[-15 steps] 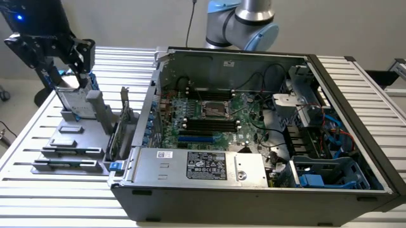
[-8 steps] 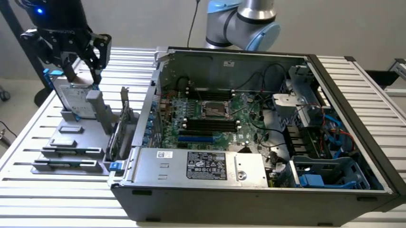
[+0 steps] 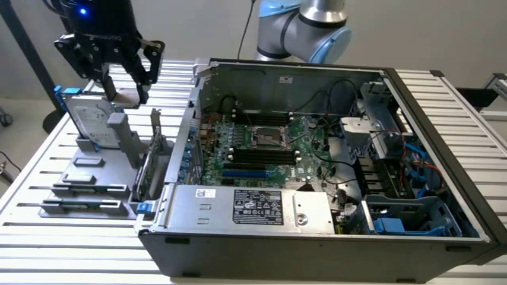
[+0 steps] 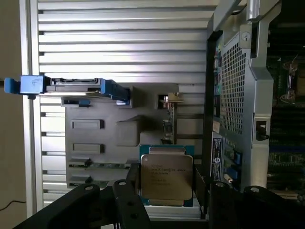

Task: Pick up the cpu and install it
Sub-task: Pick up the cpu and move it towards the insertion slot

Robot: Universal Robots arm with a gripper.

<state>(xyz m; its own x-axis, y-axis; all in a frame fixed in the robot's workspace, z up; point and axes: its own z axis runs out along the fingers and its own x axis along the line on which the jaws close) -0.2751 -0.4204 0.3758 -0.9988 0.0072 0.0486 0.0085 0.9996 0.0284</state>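
claw (image 3: 126, 89) — pinched on the cpu (image 4: 166, 177) by two opposite edges | cpu held above the grey parts holder (image 3: 111, 172) on the slatted desk (image 3: 47, 237) — beside the open computer case (image 3: 237, 252)

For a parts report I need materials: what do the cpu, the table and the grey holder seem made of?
The cpu has a metal lid, it seems: silvery-grey, dull sheen, printed text, over a green board edge. The table is likely aluminium: pale ribbed slats catching light. The holder looks like matte grey plastic, with moulded pockets and no glint.
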